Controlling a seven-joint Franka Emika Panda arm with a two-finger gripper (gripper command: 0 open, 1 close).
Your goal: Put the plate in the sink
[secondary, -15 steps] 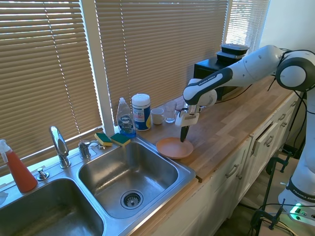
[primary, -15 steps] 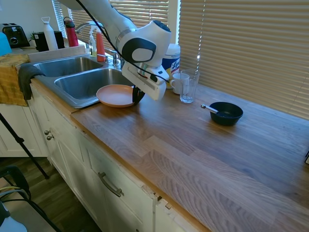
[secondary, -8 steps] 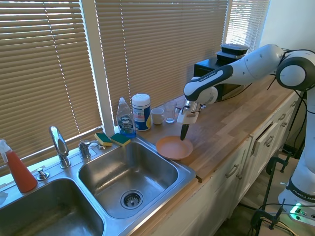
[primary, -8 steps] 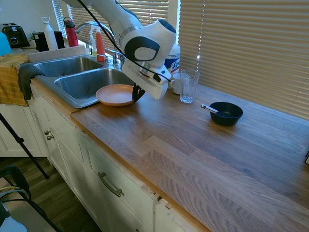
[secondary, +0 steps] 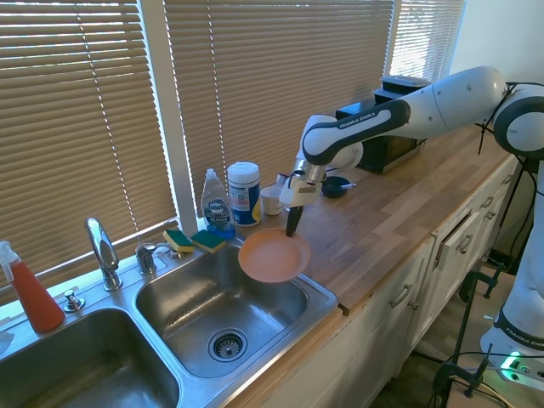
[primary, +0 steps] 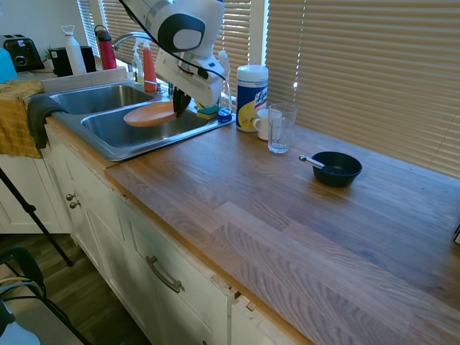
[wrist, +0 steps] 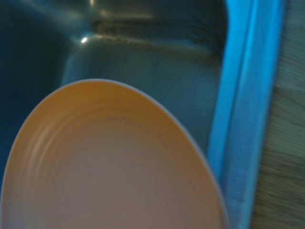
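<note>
The salmon-pink plate (primary: 149,113) (secondary: 274,256) hangs in the air over the sink's basin nearest the wooden counter, tilted a little. My gripper (primary: 178,106) (secondary: 292,231) is shut on the plate's rim at the counter side. The steel double sink (primary: 108,129) (secondary: 183,293) lies below, with its drain (secondary: 226,344) in view. In the wrist view the plate (wrist: 109,167) fills the lower picture, with the basin wall (wrist: 152,52) behind it and the sink's rim (wrist: 248,109) beside it.
Two sponges (secondary: 195,240), a dish soap bottle (secondary: 216,204) and a wipes canister (secondary: 244,193) stand behind the basin. The faucet (secondary: 102,252) is between the basins. A mug (primary: 264,123), a glass (primary: 282,128) and a dark bowl with a spoon (primary: 336,168) are on the counter.
My gripper has lifted the plate off the counter edge and carried it sideways over the basin. It now hangs higher and further over the sink than before.
</note>
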